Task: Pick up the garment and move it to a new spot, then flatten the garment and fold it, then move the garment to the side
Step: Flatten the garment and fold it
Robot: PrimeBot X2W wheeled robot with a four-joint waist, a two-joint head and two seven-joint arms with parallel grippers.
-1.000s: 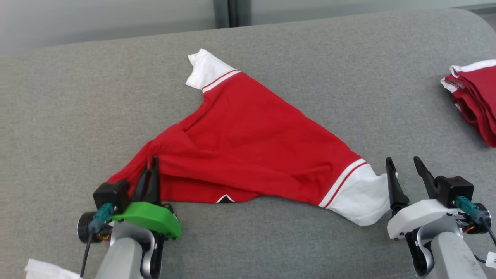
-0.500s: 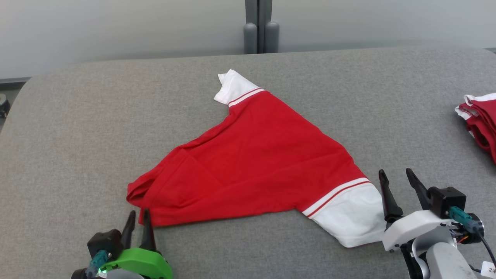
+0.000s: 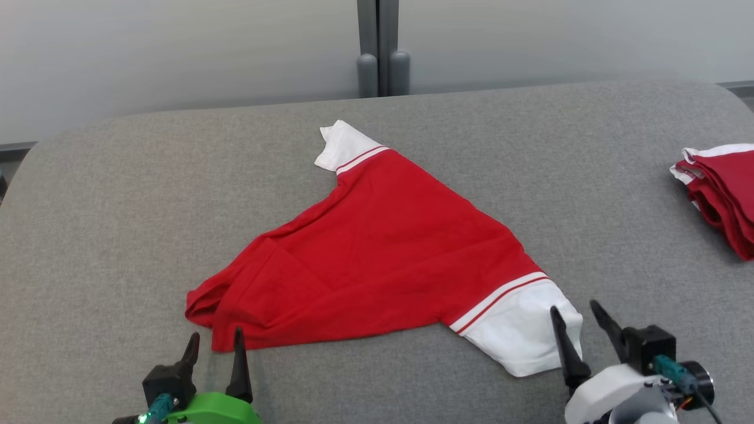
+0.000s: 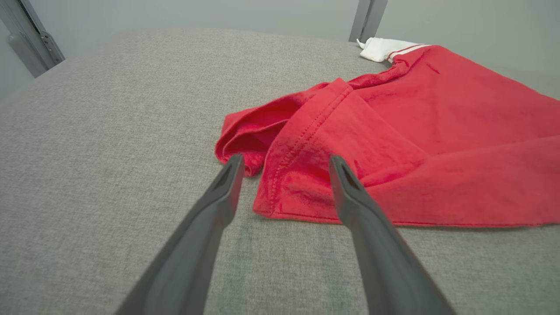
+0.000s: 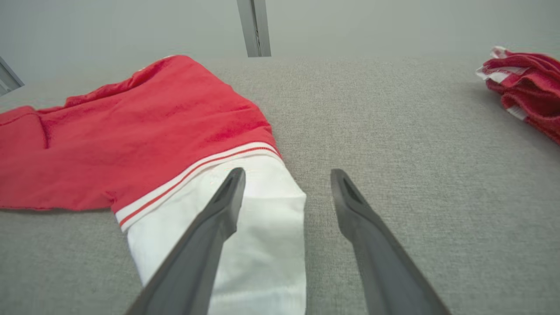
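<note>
Grey surface (image 3: 118, 176) bears the garment (image 3: 383, 247); left gripper (image 3: 216, 334) and right gripper (image 3: 574, 306) gape empty

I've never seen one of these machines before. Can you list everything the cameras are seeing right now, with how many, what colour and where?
garment: one, red with white sleeves edged in red stripes, spread in the middle of the surface
pile of clothes: one, red and white, at the far right edge
padded surface: one, grey fabric, under everything
post: one, grey, upright behind the surface
wall: one, pale grey, at the back
left gripper: one, dark fingers on a green housing, open, by the garment's near left corner
right gripper: one, dark fingers on a white housing, open, by the near white sleeve
</note>
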